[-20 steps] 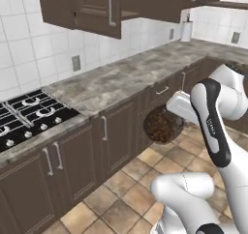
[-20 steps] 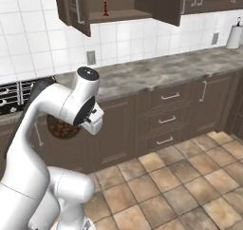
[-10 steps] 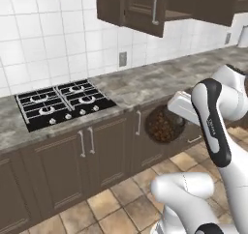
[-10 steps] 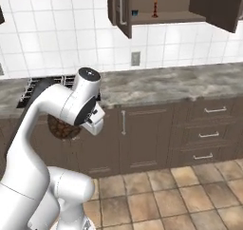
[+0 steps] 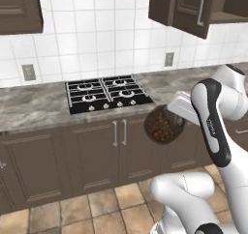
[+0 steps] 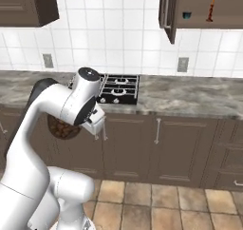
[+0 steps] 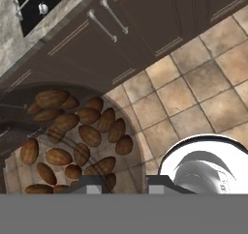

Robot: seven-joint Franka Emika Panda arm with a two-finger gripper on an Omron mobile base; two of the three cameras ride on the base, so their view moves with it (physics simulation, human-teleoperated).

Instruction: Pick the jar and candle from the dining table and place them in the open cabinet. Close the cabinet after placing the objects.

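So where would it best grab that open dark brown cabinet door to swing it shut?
By the long vertical silver bar handle on the dark brown panelled door, around mid-length, coming at its outer face so the gripper closes across the bar. The bar is slim and stands off the panel. Right now the gripper is shut on the round clear-glass jar.

Left base view: from behind arm, on its left, facing forward and down at counter [image 5: 38, 105] with hob [image 5: 107, 93]; right base view: from behind on right, same counter [image 6: 190, 97] and hob [image 6: 118, 89], plus open cabinet [image 6: 199, 8] at upper right; hand view: close, looking down past jar [image 7: 77, 141] to cabinet doors [image 7: 145, 30] and floor tiles [image 7: 193, 83]; jar [image 5: 163, 124] shared across all three.
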